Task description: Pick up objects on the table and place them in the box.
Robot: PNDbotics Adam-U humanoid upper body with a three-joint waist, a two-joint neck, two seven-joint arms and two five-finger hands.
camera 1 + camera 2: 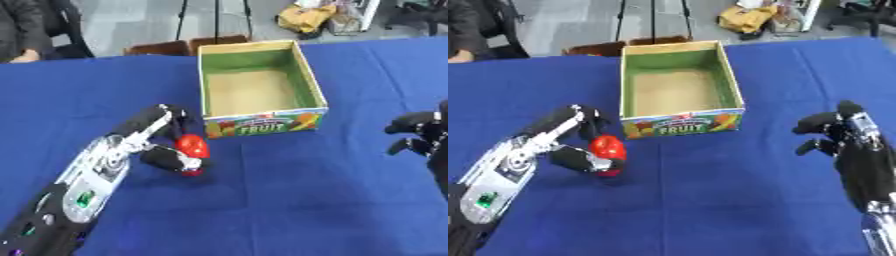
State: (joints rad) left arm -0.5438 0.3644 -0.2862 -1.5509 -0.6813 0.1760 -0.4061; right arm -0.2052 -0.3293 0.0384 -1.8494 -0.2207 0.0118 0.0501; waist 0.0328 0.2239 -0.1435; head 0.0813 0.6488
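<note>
A robot's view down onto a table (306, 200) covered in blue cloth, described outward from the near edge toward an open cardboard box (261, 85) that stands farther back, near the middle. Nearest, the robot's left arm reaches in from the lower left corner; its left hand (166, 145) is just in front of the box's left front corner, fingers and thumb curled around a small red object (193, 148), which sits at or just above the cloth. To the right of the box and well apart from it, the right hand (833, 135) hovers with fingers bent, holding nothing. The box is printed with the word FRUIT on its front and looks empty inside. The grasp appears made, so the step in hand is the pickup; next the left hand would need to lift the red object over the front wall and let go inside.
</note>
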